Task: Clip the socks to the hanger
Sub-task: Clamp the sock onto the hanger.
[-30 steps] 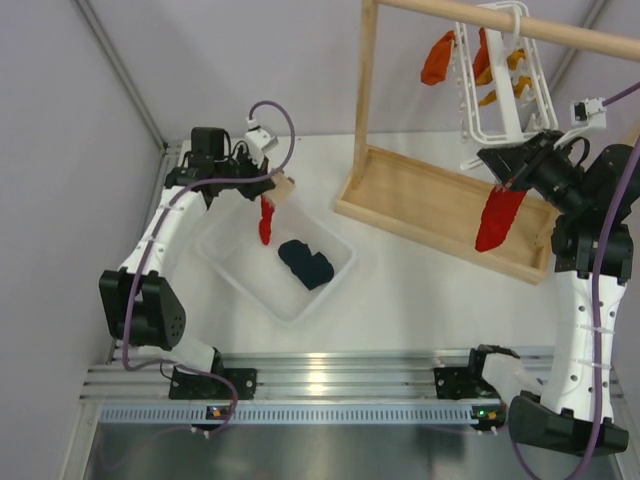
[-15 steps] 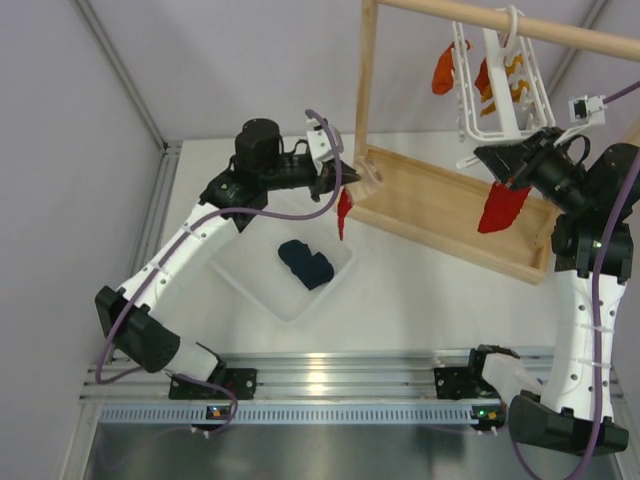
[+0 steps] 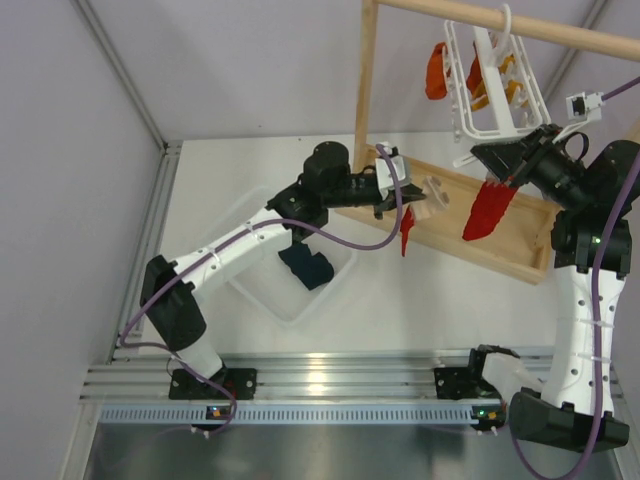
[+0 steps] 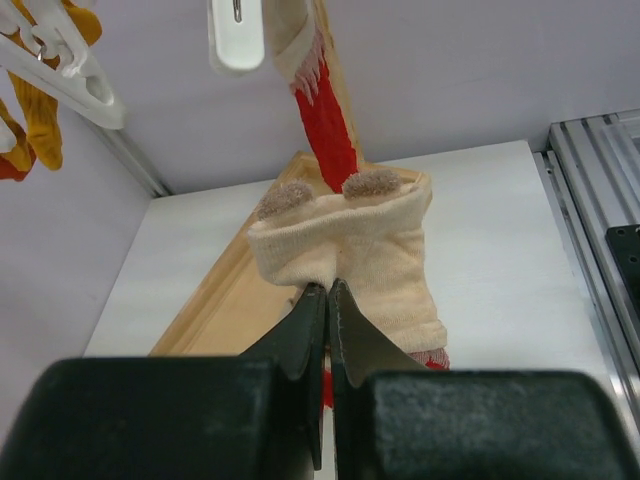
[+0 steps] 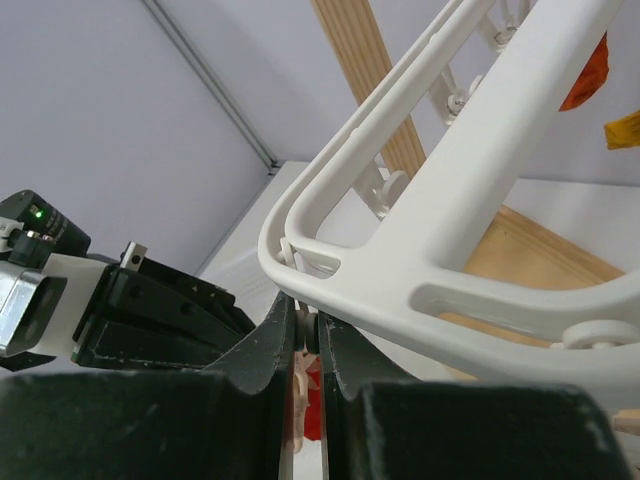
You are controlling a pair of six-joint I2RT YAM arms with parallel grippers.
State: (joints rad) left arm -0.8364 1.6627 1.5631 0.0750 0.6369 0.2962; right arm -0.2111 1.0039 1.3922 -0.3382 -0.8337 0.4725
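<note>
My left gripper [image 3: 418, 200] is shut on the beige face-patterned part of a red sock [image 3: 406, 229] and holds it in the air over the near rail of the wooden rack base. The left wrist view shows the jaws [image 4: 328, 290] pinching the beige fabric [image 4: 360, 250]. My right gripper [image 3: 492, 168] is shut on a clip [image 5: 312, 335] under the corner of the white hanger [image 3: 495, 85]. A second red sock [image 3: 485, 210] dangles from that clip. The navy sock [image 3: 305, 266] lies in the clear bin.
The hanger hangs from the rod of the light wooden rack [image 3: 365, 95], whose tray base [image 3: 450, 215] lies under both grippers. Orange and yellow socks [image 3: 436, 65] are clipped on the hanger. The clear bin [image 3: 240, 265] sits left of centre.
My left arm has swung right from above the bin to the rack base, carrying the red sock. My right gripper has stayed at the hanger, which has tilted slightly.
</note>
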